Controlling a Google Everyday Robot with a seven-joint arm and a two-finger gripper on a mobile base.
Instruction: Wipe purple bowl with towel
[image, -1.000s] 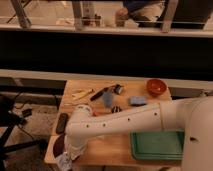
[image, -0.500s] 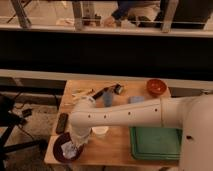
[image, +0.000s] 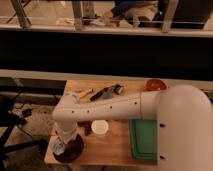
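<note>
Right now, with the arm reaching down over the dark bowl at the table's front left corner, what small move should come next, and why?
Probably a short sweep around the inside of the bowl. The pincer is down at the bowl with the pale towel at its tip, apparently on the bowl's left inner side, so wiping contact seems made; the white cup stands clear.

The white arm (image: 120, 107) reaches in from the right, stretched out leftward and bent sharply at the wrist (image: 67, 117). Below that bend the tool (image: 61, 145) points straight down, low at the near-left end of the reach.
</note>
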